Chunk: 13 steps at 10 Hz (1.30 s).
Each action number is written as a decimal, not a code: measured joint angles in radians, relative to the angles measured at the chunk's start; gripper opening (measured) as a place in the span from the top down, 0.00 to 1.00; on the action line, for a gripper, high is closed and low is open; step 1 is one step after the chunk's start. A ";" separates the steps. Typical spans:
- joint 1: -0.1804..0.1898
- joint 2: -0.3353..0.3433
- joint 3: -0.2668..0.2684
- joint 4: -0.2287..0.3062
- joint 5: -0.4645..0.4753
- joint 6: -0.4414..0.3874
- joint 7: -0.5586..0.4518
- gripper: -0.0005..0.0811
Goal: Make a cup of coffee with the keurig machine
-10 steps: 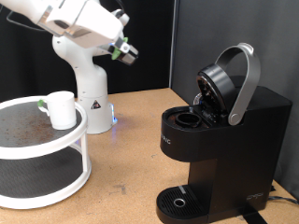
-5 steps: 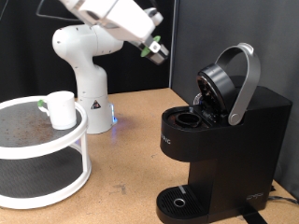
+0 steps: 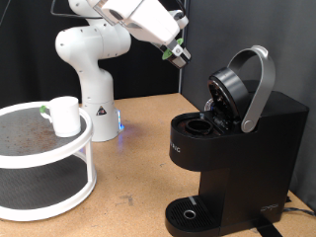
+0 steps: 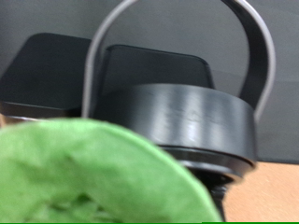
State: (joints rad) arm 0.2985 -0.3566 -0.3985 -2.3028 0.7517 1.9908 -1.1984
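Note:
The black keurig machine (image 3: 237,148) stands at the exterior view's right with its lid raised on the grey arched handle (image 3: 259,84); its pod chamber (image 3: 197,126) is open. My gripper (image 3: 178,52) is in the air up and to the left of the lid, shut on a small green-topped pod (image 3: 176,50). In the wrist view the pod's green top (image 4: 93,173) fills the foreground, with the machine's raised lid (image 4: 187,117) and handle (image 4: 262,47) behind. The white cup (image 3: 65,116) stands on the round tray's upper shelf at the exterior view's left.
A white two-tier round tray (image 3: 44,163) sits at the exterior view's left. The robot's white base (image 3: 94,99) stands behind it. The machine's round drip base (image 3: 188,212) is at the bottom. A dark wall panel backs the scene.
My gripper has carried the pod rightwards at about the same height across the exterior view, from above the robot base to just left of the machine's raised lid. Cup and machine have not moved.

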 joint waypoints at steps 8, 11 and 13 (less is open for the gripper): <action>-0.001 0.049 -0.003 0.009 0.014 0.051 -0.046 0.42; 0.000 0.068 0.021 -0.022 0.006 0.105 -0.043 0.42; 0.001 0.107 0.044 -0.033 0.007 0.155 -0.043 0.42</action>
State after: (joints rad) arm 0.2997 -0.2495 -0.3546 -2.3354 0.7588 2.1457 -1.2412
